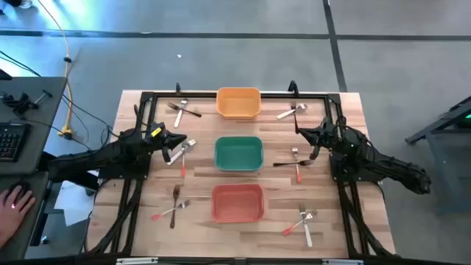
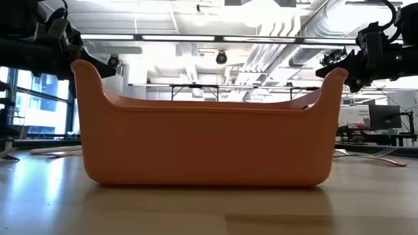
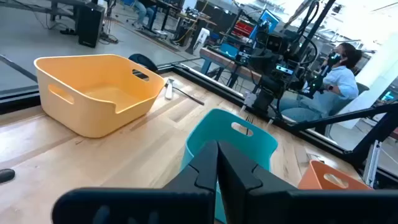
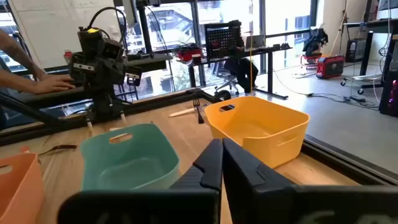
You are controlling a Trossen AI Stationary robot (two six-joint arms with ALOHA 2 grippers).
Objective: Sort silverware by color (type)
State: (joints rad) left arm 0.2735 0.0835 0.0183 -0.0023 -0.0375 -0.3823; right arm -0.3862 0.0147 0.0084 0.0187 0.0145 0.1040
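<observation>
Two robot arms, both matte black and built of chunky, angular segments joined by rounded joints. The left arm (image 1: 110, 156) carries a small yellow marking near its wrist, well to the left of the green bin (image 1: 238, 153). The right arm (image 1: 375, 162) is plain black throughout, with thin dark cables along its body. Each ends in a pincer of two flat, tapering black fingers: left pincer (image 3: 217, 163), right pincer (image 4: 222, 157), their inner edges pressed together.

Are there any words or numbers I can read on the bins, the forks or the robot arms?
None can be read.
Orange bin, green bin, red bin: plain, no writing.
Forks: no marks visible.
Yellow tag on the left arm: too small to read.
</observation>
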